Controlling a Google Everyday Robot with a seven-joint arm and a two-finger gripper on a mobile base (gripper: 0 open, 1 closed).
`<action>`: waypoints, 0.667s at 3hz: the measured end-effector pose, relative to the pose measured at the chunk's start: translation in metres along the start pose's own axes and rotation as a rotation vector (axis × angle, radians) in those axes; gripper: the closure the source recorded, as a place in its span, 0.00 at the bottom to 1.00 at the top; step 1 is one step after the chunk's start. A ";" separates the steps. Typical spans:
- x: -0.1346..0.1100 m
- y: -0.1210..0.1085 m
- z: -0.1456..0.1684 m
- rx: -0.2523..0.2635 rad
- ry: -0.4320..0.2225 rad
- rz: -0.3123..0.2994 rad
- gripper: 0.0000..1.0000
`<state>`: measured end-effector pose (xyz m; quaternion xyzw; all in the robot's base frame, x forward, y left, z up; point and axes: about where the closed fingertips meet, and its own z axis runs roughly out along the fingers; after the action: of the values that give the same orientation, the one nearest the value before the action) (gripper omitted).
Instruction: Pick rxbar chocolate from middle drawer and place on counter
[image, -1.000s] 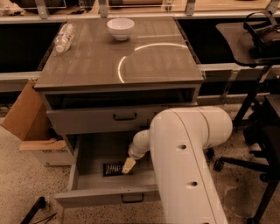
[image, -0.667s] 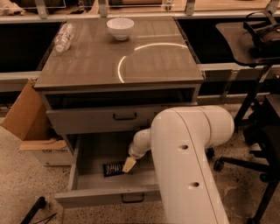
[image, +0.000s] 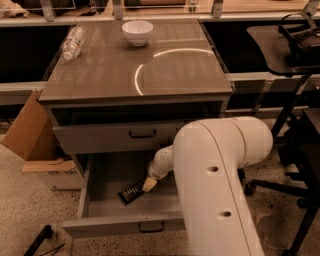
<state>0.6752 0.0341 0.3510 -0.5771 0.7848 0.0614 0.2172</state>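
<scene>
The middle drawer (image: 107, 176) is pulled out below the counter (image: 100, 75), showing its grey tray-like inside. The rxbar chocolate (image: 131, 192), a small flat black bar, lies tilted on the drawer floor near the middle front. My gripper (image: 149, 185) reaches down into the drawer, its pale tip right at the bar's right end and seeming to touch it. My large white arm (image: 215, 185) hides the right part of the drawer.
A white bowl (image: 137, 31) and a clear plastic bottle (image: 71, 42) are at the back of the counter. The drawer above (image: 115, 136) is shut. A cardboard box (image: 31, 131) stands at the left, an office chair (image: 295, 55) at the right.
The arm has shifted very slightly to the right. The gripper tip stays at the bar, and the bar has turned slightly.
</scene>
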 end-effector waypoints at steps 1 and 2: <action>0.016 0.017 -0.054 0.084 -0.034 0.005 0.00; 0.016 0.017 -0.054 0.084 -0.034 0.005 0.00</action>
<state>0.6407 0.0074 0.3902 -0.5644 0.7844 0.0385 0.2543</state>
